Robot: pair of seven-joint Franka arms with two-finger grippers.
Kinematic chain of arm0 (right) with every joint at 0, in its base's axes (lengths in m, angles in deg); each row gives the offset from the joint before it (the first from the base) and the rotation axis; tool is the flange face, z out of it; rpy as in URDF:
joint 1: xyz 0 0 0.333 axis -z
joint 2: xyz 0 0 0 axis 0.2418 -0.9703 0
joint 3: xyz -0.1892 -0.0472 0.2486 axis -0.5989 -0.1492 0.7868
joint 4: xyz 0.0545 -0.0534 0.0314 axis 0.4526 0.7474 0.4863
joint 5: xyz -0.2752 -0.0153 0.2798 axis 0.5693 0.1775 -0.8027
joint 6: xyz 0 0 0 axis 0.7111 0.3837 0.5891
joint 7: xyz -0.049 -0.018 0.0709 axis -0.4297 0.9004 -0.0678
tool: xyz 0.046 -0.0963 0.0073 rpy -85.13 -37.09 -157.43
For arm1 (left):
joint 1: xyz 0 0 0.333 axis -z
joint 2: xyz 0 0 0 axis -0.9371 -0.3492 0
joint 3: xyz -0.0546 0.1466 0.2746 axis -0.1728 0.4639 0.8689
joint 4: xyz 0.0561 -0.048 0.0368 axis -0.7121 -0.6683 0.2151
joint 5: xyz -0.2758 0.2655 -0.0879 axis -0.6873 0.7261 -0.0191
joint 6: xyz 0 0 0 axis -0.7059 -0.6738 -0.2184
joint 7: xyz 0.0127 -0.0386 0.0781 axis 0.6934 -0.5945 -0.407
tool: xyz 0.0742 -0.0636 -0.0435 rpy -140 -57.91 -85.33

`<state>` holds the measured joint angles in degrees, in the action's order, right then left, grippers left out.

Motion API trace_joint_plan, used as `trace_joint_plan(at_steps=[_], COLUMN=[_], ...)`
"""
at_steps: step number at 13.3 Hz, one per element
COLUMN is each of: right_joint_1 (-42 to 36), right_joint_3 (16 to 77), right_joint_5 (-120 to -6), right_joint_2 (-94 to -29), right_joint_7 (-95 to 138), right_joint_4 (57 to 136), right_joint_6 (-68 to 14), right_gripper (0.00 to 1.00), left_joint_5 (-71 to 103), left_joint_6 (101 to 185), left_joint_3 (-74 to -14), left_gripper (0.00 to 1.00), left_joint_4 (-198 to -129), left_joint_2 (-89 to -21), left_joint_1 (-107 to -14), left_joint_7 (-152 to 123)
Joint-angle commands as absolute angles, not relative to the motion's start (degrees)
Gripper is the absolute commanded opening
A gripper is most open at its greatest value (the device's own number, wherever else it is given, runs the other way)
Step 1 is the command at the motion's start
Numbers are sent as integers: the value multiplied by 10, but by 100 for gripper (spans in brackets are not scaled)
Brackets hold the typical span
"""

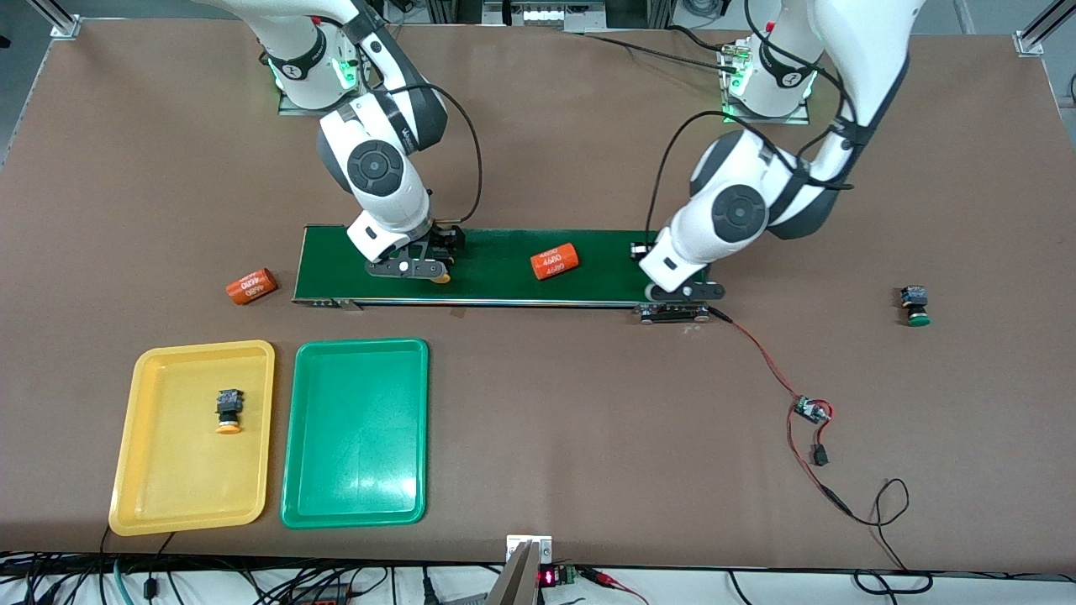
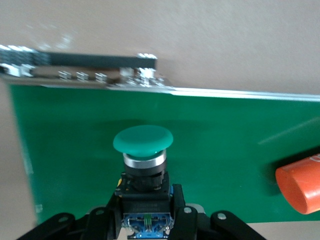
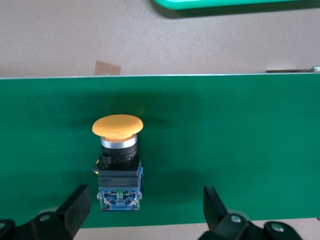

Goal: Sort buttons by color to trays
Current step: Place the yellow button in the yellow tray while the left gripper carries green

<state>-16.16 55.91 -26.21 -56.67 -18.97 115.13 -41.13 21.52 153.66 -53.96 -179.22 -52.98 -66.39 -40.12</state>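
Now: left gripper [image 2: 145,220] clamped on green-capped button [image 2: 143,141] over conveyor belt [image 1: 504,252]. Right gripper [image 3: 145,207] spread wide around yellow-capped button [image 3: 118,127] lying on belt.

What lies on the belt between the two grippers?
In the front view, one orange cylinder lies on the conveyor belt between the right gripper and the left gripper.
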Motion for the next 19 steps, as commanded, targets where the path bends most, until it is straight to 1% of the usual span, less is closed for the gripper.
trace_joint_plan(at_steps=[1, 2, 3, 4, 6, 7, 8, 9, 11, 12, 14, 15, 17, 19], right_joint_1=[-163, -166, -170, -171, -170, -168, -164, -155, -152, -152, -148, -146, -120, -76], right_joint_3=[567, 567, 567, 567, 567, 566, 566, 566, 566, 566, 565, 562, 560, 558], right_joint_5=[-249, -248, -248, -248, -248, -248, -248, -248, -248, -249, -250, -249, -250, -249], right_joint_2=[-563, -566, -571, -576, -590, -593, -593, -592, -593, -593, -590, -588, -586, -590], right_joint_7=[-199, -199, -199, -199, -199, -199, -192, -192, -191, -191, -195, -193, -182, -152], right_joint_4=[1161, 1162, 1162, 1163, 1164, 1164, 1164, 1164, 1164, 1163, 1159, 1154, 1127, 1090], right_joint_6=[-422, -426, -431, -439, -457, -458, -457, -454, -453, -453, -452, -452, -452, -450], right_gripper=[100, 100, 100, 100, 100, 100, 81, 54, 29, 21, 10, 7, 4, 2], left_joint_5=[204, 204, 205, 205, 205, 206, 207, 213, 216, 236, 291, 302, 304, 316], left_joint_6=[1574, 1574, 1573, 1568, 1546, 1508, 1459, 1417, 1352, 1346, 1345, 1345, 1345, 1351], left_joint_3=[-551, -551, -551, -551, -551, -549, -543, -532, -484, -451, -409, -389, -348, -295], left_gripper=[31, 49, 91, 100, 100, 100, 100, 100, 100, 100, 100, 100, 100, 100], left_joint_4=[-1824, -1823, -1823, -1822, -1817, -1812, -1796, -1781, -1759, -1760, -1764, -1764, -1763, -1762], left_joint_2=[-525, -525, -523, -517, -480, -455, -433, -428, -428, -428, -434, -439, -452, -463], left_joint_1=[-663, -663, -663, -664, -668, -674, -684, -694, -706, -707, -723, -732, -750, -754], left_joint_7=[-406, -406, -405, -401, -399, -399, -399, -398, -397, -395, -330, -286, -199, -112])
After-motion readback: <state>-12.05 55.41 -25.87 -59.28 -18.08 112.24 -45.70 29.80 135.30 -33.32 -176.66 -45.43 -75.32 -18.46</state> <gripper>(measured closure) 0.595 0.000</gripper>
